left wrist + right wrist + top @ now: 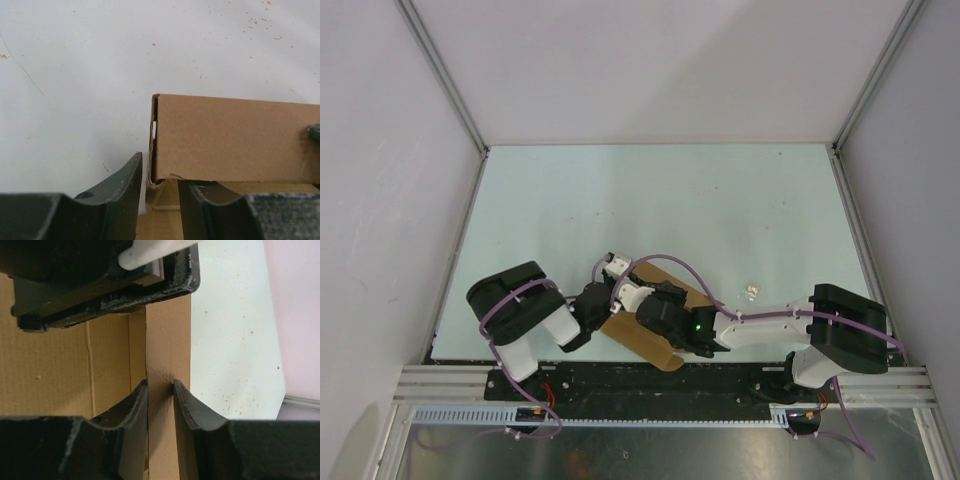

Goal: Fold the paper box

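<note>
The paper box (657, 352) is brown cardboard lying partly folded near the table's front edge, between the two arms. In the left wrist view one wall of the paper box (235, 137) stands upright. My left gripper (162, 170) straddles its folded corner, with the cardboard filling the gap between the jaws. In the right wrist view my right gripper (160, 385) pinches a narrow upright strip of the paper box (167, 340), which creases at the fingertips. The flat panel lies to the left of that strip. From above, the left gripper (620, 285) and right gripper (650, 308) meet over the box.
A tiny clear plastic scrap (751, 292) lies on the pale green table (650, 200), right of the box. Grey enclosure walls stand at the left, right and back. The arm bases and a metal rail (660, 385) run along the front edge.
</note>
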`<state>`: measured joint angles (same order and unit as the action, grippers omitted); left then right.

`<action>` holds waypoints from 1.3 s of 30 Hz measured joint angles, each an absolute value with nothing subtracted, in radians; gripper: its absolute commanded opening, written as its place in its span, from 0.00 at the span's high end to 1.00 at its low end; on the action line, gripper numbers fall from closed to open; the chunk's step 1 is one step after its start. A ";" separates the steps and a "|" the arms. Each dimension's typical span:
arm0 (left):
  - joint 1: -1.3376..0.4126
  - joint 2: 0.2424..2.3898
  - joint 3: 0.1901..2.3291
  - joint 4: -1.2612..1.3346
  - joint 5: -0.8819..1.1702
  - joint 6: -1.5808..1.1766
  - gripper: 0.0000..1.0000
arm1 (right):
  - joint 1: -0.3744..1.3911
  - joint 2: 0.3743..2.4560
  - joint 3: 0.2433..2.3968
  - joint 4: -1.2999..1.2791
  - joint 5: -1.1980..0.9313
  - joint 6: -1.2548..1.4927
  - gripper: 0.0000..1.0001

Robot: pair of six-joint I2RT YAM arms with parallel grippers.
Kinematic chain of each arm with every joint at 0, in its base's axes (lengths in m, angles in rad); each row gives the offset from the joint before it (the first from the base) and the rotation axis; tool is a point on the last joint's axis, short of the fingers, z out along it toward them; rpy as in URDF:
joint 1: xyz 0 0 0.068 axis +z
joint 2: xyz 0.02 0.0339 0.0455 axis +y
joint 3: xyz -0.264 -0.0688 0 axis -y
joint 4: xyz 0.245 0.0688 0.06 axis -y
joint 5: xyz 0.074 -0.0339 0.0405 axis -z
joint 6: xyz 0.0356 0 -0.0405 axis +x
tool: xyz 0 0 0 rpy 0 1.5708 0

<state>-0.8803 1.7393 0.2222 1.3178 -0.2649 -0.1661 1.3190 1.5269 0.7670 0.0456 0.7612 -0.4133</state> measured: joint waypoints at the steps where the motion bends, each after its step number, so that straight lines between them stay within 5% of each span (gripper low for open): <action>1: -0.883 1.741 0.227 1.318 -0.275 -0.165 0.62 | 1.319 1.526 0.767 0.046 0.760 -0.411 0.71; 7: -0.890 1.754 0.239 1.319 -0.312 -0.156 0.67 | 1.317 1.523 0.767 0.044 0.755 -0.404 0.71; 13: -0.890 1.765 0.245 1.320 -0.316 -0.153 0.90 | 1.315 1.523 0.767 0.044 0.754 -0.404 0.71; 26: -0.891 1.765 0.245 1.320 -0.321 -0.137 0.96 | 1.315 1.523 0.767 0.043 0.751 -0.400 0.71; 31: -0.892 1.765 0.245 1.319 -0.323 -0.131 0.96 | 1.315 1.522 0.767 0.043 0.750 -0.396 0.71; 35: -0.895 1.765 0.245 1.319 -0.329 -0.131 0.79 | 1.315 1.520 0.767 0.042 0.746 -0.393 0.71; 39: -0.896 1.765 0.245 1.319 -0.337 -0.131 0.72 | 1.315 1.518 0.767 0.039 0.743 -0.392 0.71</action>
